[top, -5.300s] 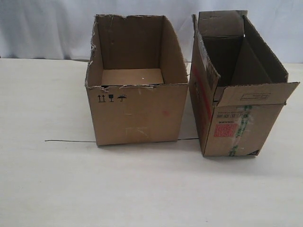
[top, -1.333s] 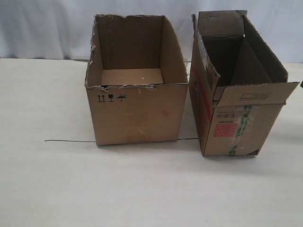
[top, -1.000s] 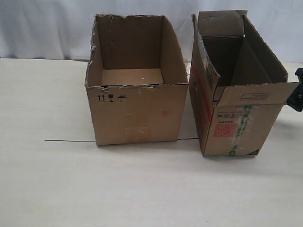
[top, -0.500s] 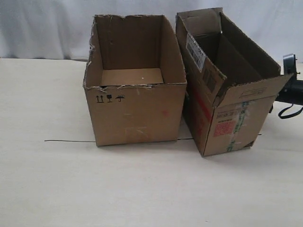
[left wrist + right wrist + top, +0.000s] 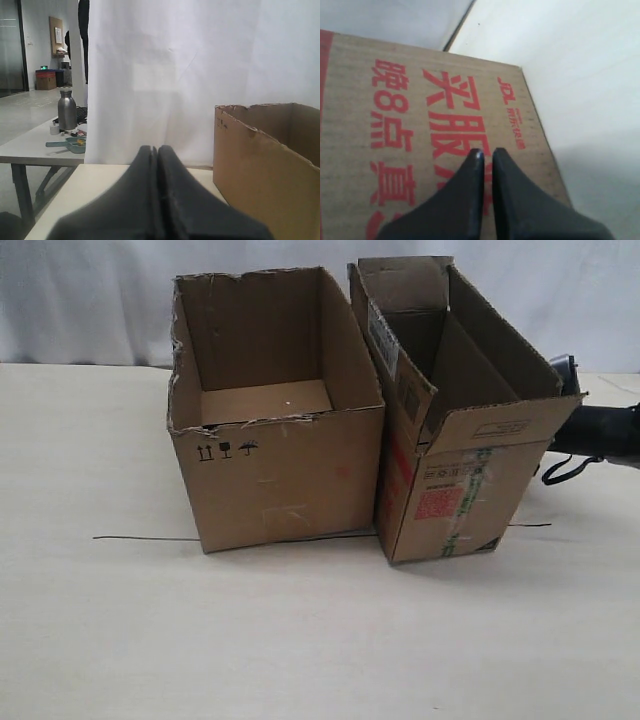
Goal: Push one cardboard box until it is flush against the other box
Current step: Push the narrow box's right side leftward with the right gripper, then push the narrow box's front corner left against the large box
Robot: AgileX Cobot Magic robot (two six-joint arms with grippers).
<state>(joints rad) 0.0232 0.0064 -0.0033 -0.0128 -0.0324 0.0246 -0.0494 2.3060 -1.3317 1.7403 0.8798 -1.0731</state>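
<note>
- White curtain [image 5: 90,300] hangs behind the far edge of a pale worktop [image 5: 300,640]. A thin dark line [image 5: 140,538] runs across the worktop and passes under both boxes.
- The other box [image 5: 285,480], wide and with a ragged torn rim, stands open near the middle of the far edge. Small black handling symbols [image 5: 226,450] sit on the wall that faces the near edge.
- The cardboard box [image 5: 455,510], narrower and with its flaps up, stands just beside it on the side toward the right edge. It is turned slightly askew to its neighbour.
- Their near lower corners do not line up. I cannot tell whether the walls touch along their whole length.
- A red label [image 5: 437,505] and green-printed tape [image 5: 478,475] mark the narrow box's near wall.
- The right arm [image 5: 600,430] reaches in from the right edge, behind the cardboard box's far-right side.
- In the right wrist view the right hand [image 5: 486,152] is closed, its fingers almost together. Its tips are against the box wall printed with red characters.
- In the left wrist view the left hand [image 5: 155,148] is closed and grips nothing. It points past the other box's torn rim toward the curtain.
- A metal bottle [image 5: 67,109] stands on a grey table [image 5: 30,155] beyond the curtain.
</note>
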